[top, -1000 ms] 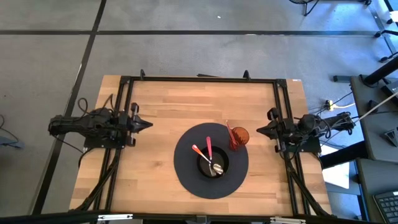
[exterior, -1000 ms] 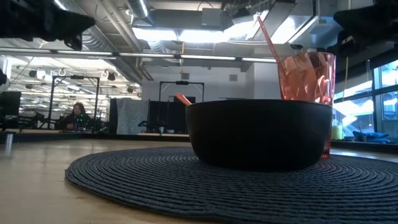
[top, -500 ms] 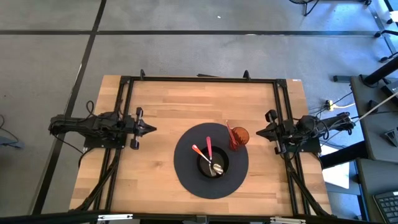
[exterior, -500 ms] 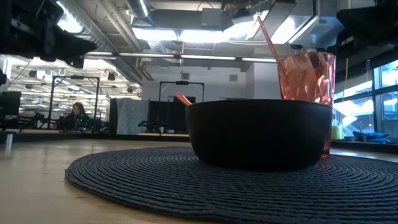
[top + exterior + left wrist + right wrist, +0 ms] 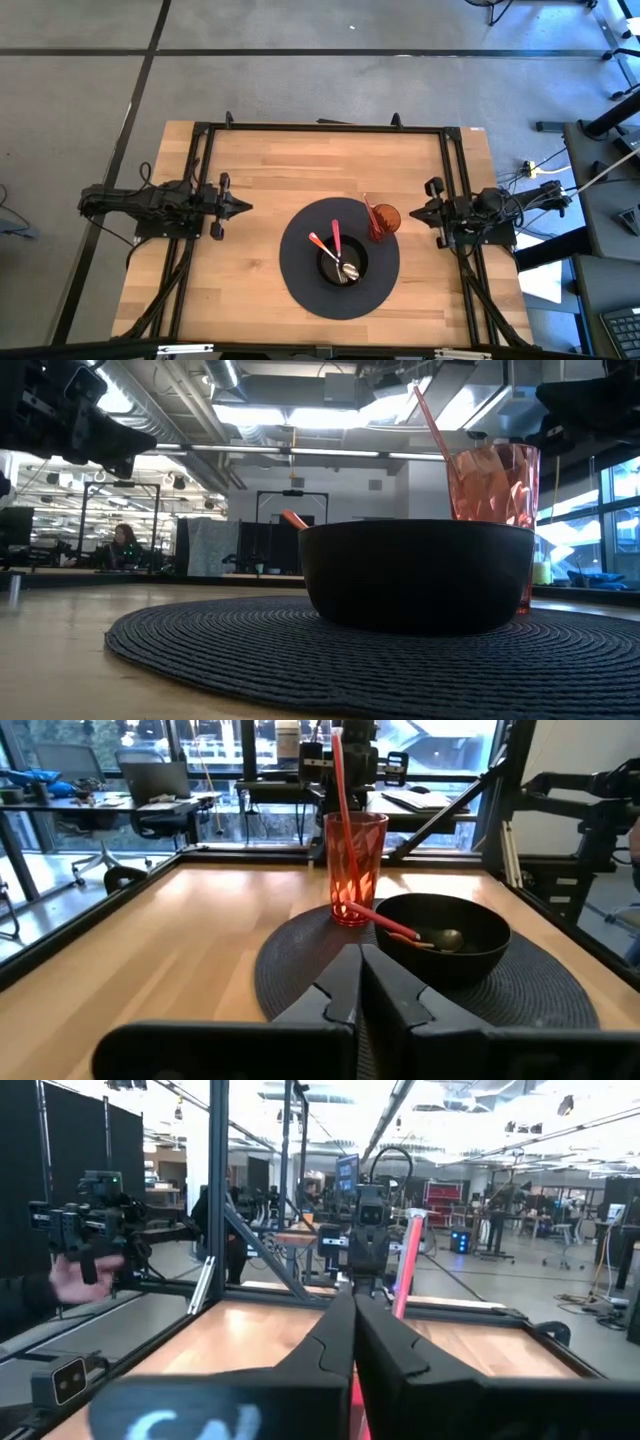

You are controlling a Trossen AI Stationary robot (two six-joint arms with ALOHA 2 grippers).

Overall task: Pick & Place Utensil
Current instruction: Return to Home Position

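A black bowl (image 5: 324, 272) stands on a round dark woven placemat (image 5: 300, 285) at the table's middle. Two red-handled utensils (image 5: 335, 240) lie in it, their metal heads down in the bowl and their handles leaning on its far rim. A red tumbler (image 5: 386, 219) stands on the mat's far right edge with a red stick-like utensil (image 5: 339, 810) upright in it. My left gripper (image 5: 246, 208) is shut and empty, left of the mat, pointing at it. My right gripper (image 5: 412, 211) is shut and empty, just right of the tumbler.
A black metal frame (image 5: 320, 127) runs around the tabletop. Bare wood lies between my left gripper and the mat, and along the far side. A person's hand (image 5: 75, 1280) shows beyond the table's edge in the right wrist view, and a person (image 5: 122, 544) sits far off in the room.
My left gripper has moved down a little and has turned about its own long axis. The bowl, the tumbler and the utensils have stayed where they were.
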